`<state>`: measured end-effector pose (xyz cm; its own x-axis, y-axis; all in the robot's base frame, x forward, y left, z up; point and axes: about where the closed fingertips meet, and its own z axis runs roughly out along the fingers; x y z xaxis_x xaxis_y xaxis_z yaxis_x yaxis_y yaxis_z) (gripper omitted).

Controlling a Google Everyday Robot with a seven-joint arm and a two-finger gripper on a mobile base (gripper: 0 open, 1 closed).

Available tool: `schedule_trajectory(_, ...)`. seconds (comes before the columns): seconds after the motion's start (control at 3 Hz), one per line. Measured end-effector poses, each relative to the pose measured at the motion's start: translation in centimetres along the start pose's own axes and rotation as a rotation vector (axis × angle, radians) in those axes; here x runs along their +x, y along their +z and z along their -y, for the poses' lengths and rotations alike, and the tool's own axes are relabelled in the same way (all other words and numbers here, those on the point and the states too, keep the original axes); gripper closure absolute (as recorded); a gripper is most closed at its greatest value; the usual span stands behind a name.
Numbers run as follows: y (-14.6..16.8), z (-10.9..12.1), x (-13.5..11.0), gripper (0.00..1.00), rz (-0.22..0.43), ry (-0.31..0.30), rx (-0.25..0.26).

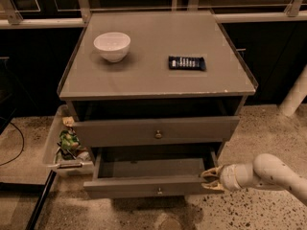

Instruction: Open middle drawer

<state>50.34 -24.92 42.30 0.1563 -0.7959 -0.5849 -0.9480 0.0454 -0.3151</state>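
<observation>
Gripper (209, 179), at the end of a white arm (276, 172) reaching in from the lower right, is closed on the right end of the middle drawer (139, 187): one finger lies inside the front panel and one outside it. The middle drawer stands pulled well out from the grey cabinet (158, 75), low down, its bare interior showing and its small round knob (159, 191) at the centre of the front. Above it, the upper drawer (120, 131) stands slightly forward. On the cabinet top, a white bowl (112, 46) sits to the left and a dark snack bar (187, 63) to the right, well apart; the bar's pale lettering cannot be read. A clear bin (50, 150) of crumpled wrappers stands just beside the cabinet's left side; no print on them is legible.
</observation>
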Motion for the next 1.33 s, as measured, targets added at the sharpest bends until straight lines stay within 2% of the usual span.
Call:
schedule_trajectory(1.0, 0.01, 0.0, 0.0, 0.16, 0.0, 0.0, 0.0)
schedule_trajectory(1.33, 0.29, -0.03, -0.09, 0.0, -0.001, -0.003, -0.006)
